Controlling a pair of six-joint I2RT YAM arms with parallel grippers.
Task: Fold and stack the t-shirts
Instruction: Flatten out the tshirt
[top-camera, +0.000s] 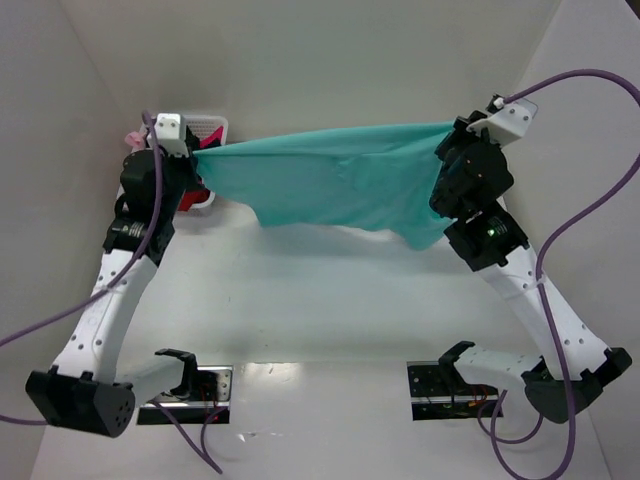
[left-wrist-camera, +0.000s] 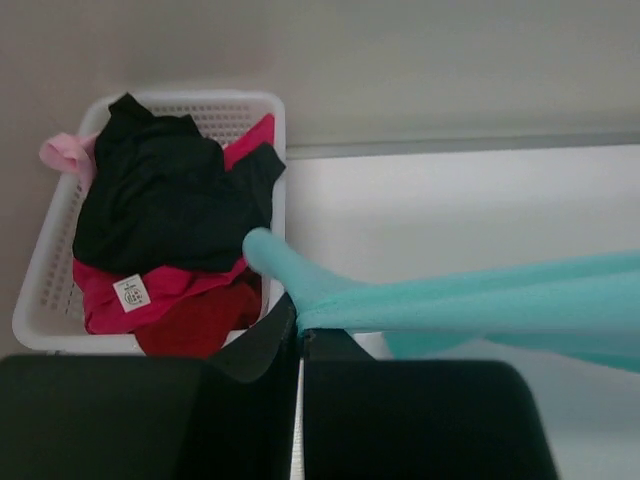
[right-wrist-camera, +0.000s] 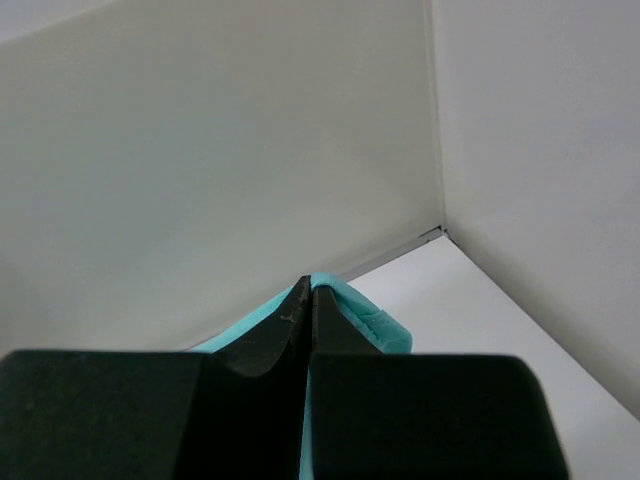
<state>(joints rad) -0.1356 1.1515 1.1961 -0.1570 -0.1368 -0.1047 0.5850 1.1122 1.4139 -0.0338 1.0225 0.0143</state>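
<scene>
— Well, you have the teal-green t-shirt (top-camera: 340, 185) strung in the air across the upper middle of the top view, above the table (top-camera: 320, 310). Both tools are clenched on it: the left gripper (left-wrist-camera: 298, 322) pinches one end, the right gripper (right-wrist-camera: 308, 292) the other.

— Right, and your weak spot is the right-hand pinch. In the right wrist view only a sliver of teal shows past the fingers, so I can't tell how much cloth you really hold there. Pull the arms further apart and that end would likely slip out.

— Watch the sag too. The lower edge droops right of centre in the top view. If you lower the shirt as it hangs, that belly probably touches first and bunches under the rest, and you'd have creases before any fold.

— And mind your left side. The white basket (left-wrist-camera: 45, 270) sits in the upper left of the top view, just beside the left gripper, with the black t-shirt (left-wrist-camera: 160, 200) and the pink-red t-shirt (left-wrist-camera: 190, 290) heaped in it. Swing that arm back or down carelessly and you could knock the basket or drag a shirt over its rim.

— Drop one end, and the shirt would swing down and hang from the other gripper.
</scene>
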